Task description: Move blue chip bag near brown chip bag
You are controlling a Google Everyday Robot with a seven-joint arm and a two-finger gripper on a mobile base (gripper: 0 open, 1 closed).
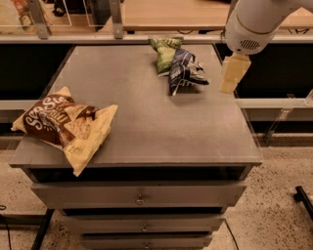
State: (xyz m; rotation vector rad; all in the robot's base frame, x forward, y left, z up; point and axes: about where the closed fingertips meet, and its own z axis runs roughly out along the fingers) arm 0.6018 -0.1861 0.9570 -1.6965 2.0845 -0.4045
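The blue chip bag point(185, 72) lies at the back right of the grey cabinet top point(146, 117), touching a small green snack bag point(166, 52). The brown chip bag point(61, 122) lies at the front left corner, its cream edge hanging slightly over the front. My gripper point(232, 77) hangs from the white arm point(254, 22) just right of the blue bag, near the top's right edge, apart from the bag and holding nothing that I can see.
The cabinet has several drawers point(139, 195) below its top. A rail point(146, 38) and a wooden counter point(176, 12) run behind it. Speckled floor point(279, 205) lies to the right.
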